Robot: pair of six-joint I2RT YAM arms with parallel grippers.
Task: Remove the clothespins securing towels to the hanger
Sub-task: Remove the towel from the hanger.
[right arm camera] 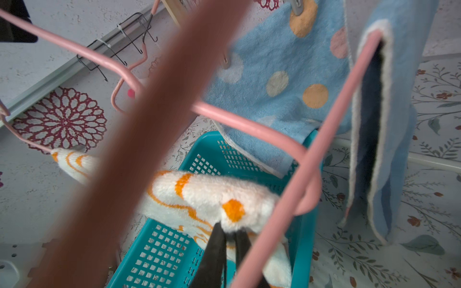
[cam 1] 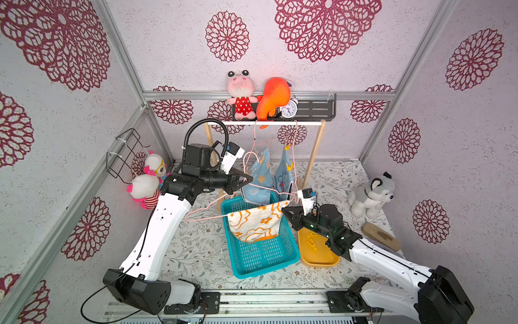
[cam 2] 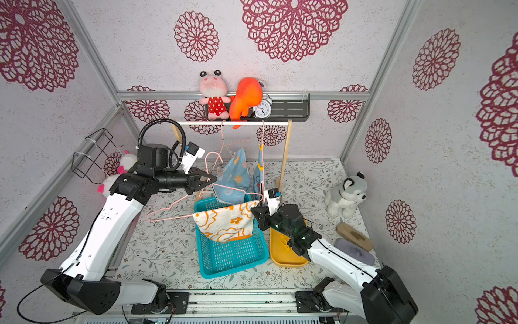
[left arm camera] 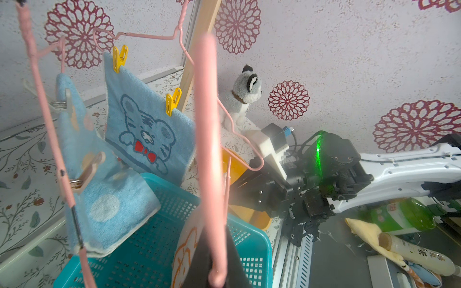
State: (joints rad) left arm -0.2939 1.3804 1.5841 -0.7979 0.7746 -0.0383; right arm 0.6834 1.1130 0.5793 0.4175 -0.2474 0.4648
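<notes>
Clamps left claw tight on the wire of a pink hanger, tips together. Carries flower towel draped across that hanger's bottom bar, hanging over the basket. Pinches the towel's near corner in right claw, tips closing on the cloth. Finds dotted towel and cartoon towel behind, each on its own pink wire hooked to the rail. Counts two yellow pins along the cartoon towel's top edge, two beige pins on the dotted one. Leaves dotted towel's lower end at the basket's far rim; touching or not, cannot tell. Spots loose pins, yellow, lying in the tray, on the surface just beside the basket and under the right arm
</notes>
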